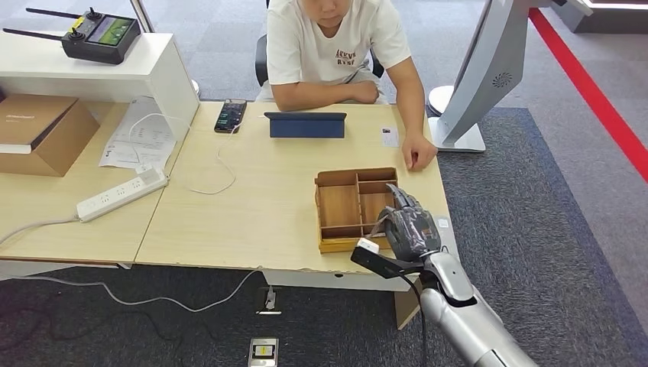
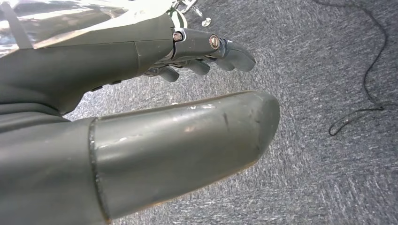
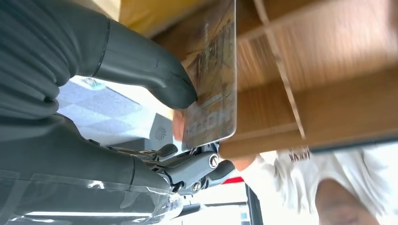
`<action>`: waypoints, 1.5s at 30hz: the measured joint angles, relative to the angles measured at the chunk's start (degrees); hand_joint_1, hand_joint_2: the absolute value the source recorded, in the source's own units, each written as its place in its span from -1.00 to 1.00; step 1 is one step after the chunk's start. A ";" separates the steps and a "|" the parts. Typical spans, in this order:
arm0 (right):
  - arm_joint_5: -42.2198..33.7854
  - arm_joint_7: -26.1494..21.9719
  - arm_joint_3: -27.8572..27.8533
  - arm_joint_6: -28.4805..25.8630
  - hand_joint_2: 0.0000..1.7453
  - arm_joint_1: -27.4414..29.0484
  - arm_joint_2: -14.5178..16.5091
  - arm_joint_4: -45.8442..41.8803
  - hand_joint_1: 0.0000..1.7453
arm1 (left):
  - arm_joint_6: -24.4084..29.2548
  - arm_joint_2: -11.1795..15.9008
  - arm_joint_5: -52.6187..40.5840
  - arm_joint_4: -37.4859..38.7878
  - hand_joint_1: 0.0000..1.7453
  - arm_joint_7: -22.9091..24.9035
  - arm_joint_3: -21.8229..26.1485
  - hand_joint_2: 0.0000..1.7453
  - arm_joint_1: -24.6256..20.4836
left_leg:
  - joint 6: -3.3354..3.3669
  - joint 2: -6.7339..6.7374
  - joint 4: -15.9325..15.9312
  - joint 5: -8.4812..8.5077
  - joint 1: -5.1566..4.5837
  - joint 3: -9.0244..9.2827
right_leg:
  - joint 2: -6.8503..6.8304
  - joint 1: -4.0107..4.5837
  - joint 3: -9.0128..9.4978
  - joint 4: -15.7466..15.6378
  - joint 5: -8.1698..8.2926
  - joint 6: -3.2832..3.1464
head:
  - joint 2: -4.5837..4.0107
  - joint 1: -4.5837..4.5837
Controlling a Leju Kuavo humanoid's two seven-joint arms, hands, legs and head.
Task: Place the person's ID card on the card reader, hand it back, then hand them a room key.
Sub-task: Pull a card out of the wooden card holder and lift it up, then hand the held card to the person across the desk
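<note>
My right hand (image 1: 409, 223) hovers over the near right corner of the wooden divided tray (image 1: 337, 205). In the right wrist view the thumb (image 3: 141, 65) and fingers pinch a brownish printed card (image 3: 213, 79) just above the tray's compartments (image 3: 328, 70). A small white card (image 1: 390, 136) lies on the table by the person's hand (image 1: 418, 157), which rests at the table's right edge. A dark blue flat device (image 1: 306, 124) stands in front of the person. My left hand (image 2: 155, 126) hangs over grey carpet, fingers apart and holding nothing.
The person sits at the table's far side. A phone (image 1: 230, 115) with a white cable lies at the far left, a power strip (image 1: 122, 193) further left. A grey kiosk stand (image 1: 481, 76) rises right of the table. A cardboard box (image 1: 38, 130) sits far left.
</note>
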 joint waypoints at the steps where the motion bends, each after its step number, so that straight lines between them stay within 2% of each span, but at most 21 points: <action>1: -0.29 0.05 -0.33 0.39 1.00 -0.30 -0.11 -1.18 1.00 | 0.04 -0.01 -0.02 0.00 -1.00 -0.09 0.01 -1.00 0.00 | 0.00 0.00 0.00 0.00 0.00 0.00 | 0.00 0.00 0.00 0.00 0.00 0.00 | 0.00 0.00; 13: -0.52 1.73 -6.28 5.39 1.00 -2.93 -1.97 -18.26 1.00 | -0.21 -0.03 -1.05 0.00 -1.00 -1.17 0.01 -1.00 0.07 | 0.00 0.00 0.03 0.01 0.00 0.02 | 0.00 0.00 0.02 0.00 0.01 0.00 | 0.00 -0.01; 21: 0.51 -0.23 -7.17 4.98 1.00 -5.11 -1.46 -21.06 1.00 | -0.47 -0.01 -1.96 0.00 -1.00 -1.88 0.01 -1.00 0.05 | 0.00 0.01 0.02 0.01 0.00 0.00 | 0.00 0.00 0.03 0.01 0.02 0.00 | 0.00 0.00; 29: 0.92 -5.16 -7.04 1.38 1.00 -15.67 1.91 -9.00 1.00 | -1.24 0.00 -4.12 0.00 -1.00 -3.15 -0.10 -1.00 -0.09 | -0.03 0.02 0.02 0.06 0.00 -0.02 | 0.01 0.00 0.01 0.02 0.07 -0.03 | 0.00 0.00; 35: 1.49 -5.80 -6.68 -0.04 1.00 -22.97 4.65 3.24 1.00 | -1.54 0.05 -5.21 0.00 -1.00 -3.60 -0.30 -1.00 -0.13 | -0.03 -0.01 0.02 0.06 0.00 -0.03 | 0.01 0.00 -0.01 0.03 0.07 -0.03 | 0.00 -0.01; 44: 2.66 -4.80 -6.19 0.30 1.00 -27.34 7.74 14.80 1.00 | -1.57 0.18 -5.38 0.00 -1.00 -3.43 -0.50 -1.00 -0.09 | -0.04 -0.01 0.02 0.05 0.01 -0.04 | 0.01 0.01 -0.02 0.03 0.07 -0.03 | 0.00 -0.01; 45: 2.68 -4.66 -6.16 0.30 1.00 -27.57 8.02 15.73 0.95 | -1.58 0.20 -5.38 0.00 -1.00 -3.37 -0.50 -1.00 -0.09 | -0.04 -0.01 0.02 0.06 0.01 -0.04 | 0.01 0.01 -0.01 0.03 0.07 -0.03 | 0.00 0.00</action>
